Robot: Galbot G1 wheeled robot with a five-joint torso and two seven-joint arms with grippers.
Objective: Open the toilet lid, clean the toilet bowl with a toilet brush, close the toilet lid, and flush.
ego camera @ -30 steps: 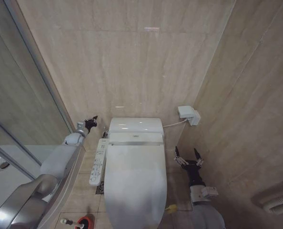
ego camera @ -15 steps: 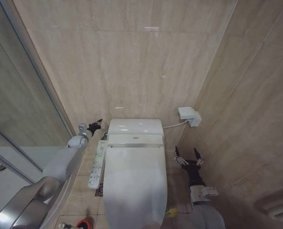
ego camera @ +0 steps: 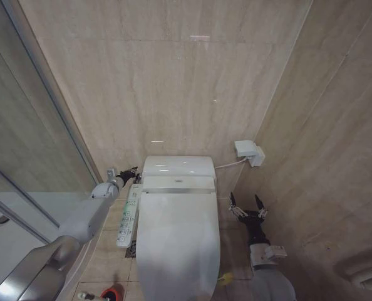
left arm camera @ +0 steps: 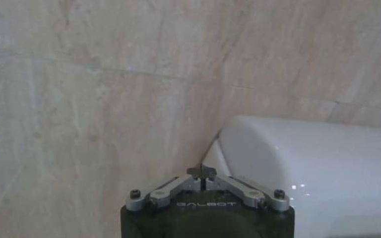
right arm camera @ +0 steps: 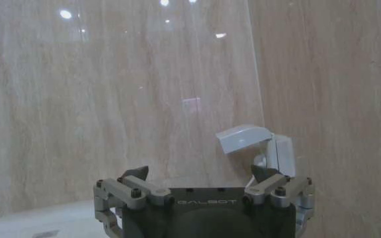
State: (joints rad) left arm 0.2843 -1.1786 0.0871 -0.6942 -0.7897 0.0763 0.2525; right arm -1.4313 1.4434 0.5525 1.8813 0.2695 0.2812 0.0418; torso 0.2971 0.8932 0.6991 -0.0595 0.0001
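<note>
A bathroom: beige marble-look wall tiles point(ego camera: 173, 81), a white toilet point(ego camera: 177, 238) with its side control panel point(ego camera: 128, 215), and a glass shower screen point(ego camera: 23, 144) beside it

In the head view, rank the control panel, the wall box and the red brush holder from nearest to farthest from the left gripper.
From the left gripper, shut beside the tank:
1. Control panel, just below it along the toilet's left side.
2. Wall box, across the tank on the right wall.
3. Red brush holder, on the floor at the bottom edge.

toilet brush point(ego camera: 109, 292) left of toilet lid point(ego camera: 178, 244)
</note>
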